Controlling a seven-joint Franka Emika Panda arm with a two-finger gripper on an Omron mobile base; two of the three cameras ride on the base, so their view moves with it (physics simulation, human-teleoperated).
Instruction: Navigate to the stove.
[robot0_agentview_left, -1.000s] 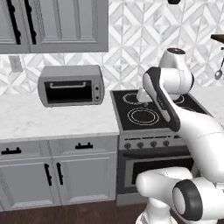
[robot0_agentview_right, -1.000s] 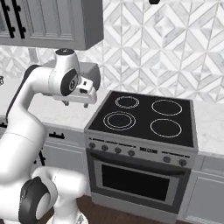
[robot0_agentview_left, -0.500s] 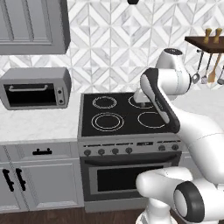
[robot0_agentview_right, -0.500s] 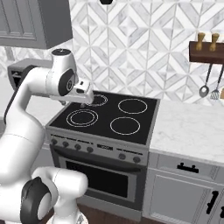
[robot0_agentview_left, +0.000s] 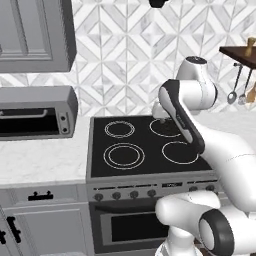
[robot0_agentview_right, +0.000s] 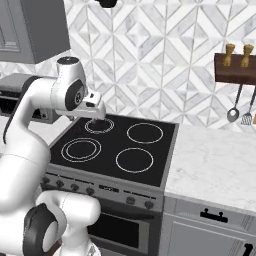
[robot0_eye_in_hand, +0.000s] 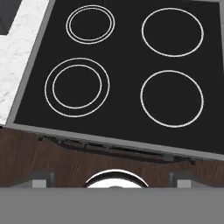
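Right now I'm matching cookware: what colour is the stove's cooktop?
Black glass with white burner rings on the stove, clearest in the hand view.

White marble counter (robot0_agentview_left: 40, 160) runs left of the stove (robot0_agentview_left: 145, 150), with a grey toaster oven (robot0_agentview_left: 35, 112) sitting on it against the backsplash, bar handle across its dark door. Stove is set into the counter run, black glass top flush with it, four white-ringed burners bare. Counter continues right of the stove (robot0_agentview_right: 215, 165) in the right base view, bare marble. Grey cabinets with black handles (robot0_agentview_right: 214, 215) below the counter on both sides. Hand view: cooktop (robot0_eye_in_hand: 127, 70) from above, marble strip (robot0_eye_in_hand: 19, 57) at its left edge, dark wood floor (robot0_eye_in_hand: 52, 162) below the front.
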